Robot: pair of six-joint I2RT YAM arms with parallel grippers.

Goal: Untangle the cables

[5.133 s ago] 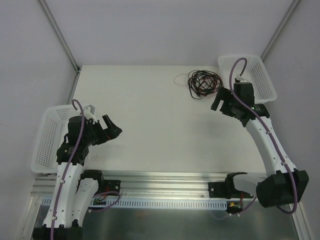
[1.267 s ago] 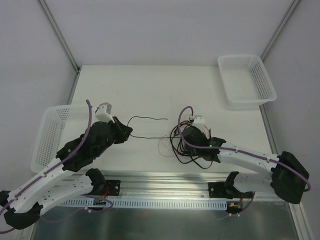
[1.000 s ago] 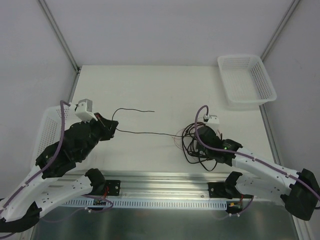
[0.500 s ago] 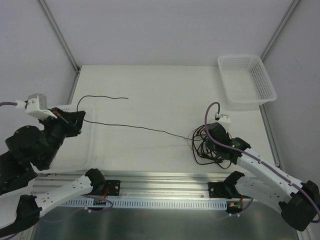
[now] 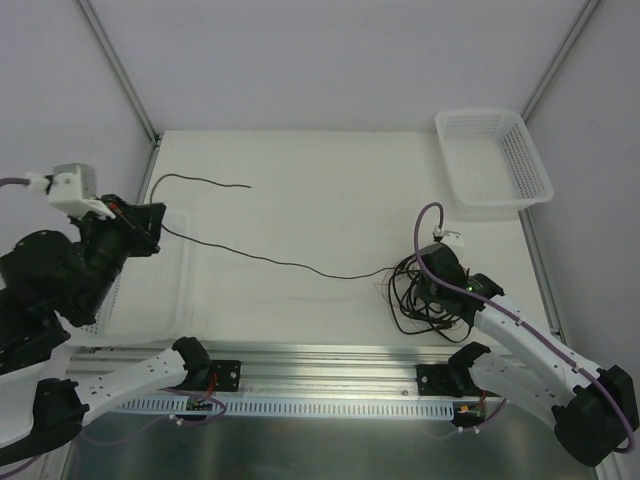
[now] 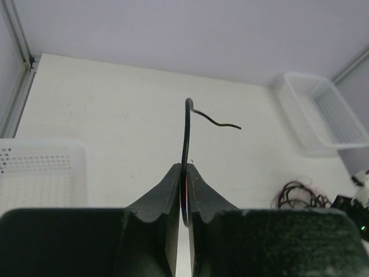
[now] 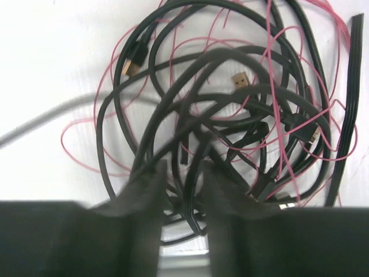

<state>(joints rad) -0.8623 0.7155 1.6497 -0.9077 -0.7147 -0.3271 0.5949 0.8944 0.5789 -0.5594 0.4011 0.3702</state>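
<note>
White left basket (image 5: 160, 300), right basket (image 5: 530, 165); tangled cables (image 5: 405, 300) between

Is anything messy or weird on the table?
Yes. The cables lie in a knotted heap of black and red loops beside the right arm. One black cable runs out of the heap, across the table, to the left gripper, whose jaws pinch it.

Right wrist view: the right pincer (image 7: 181, 173) is blurred, and its fingers (image 7: 141, 202) hide the lower loops of the cables (image 7: 230, 98), cropped at the top. Top view: the left arm (image 5: 60, 280) runs off-frame, covering part of the basket (image 5: 160, 300).
</note>
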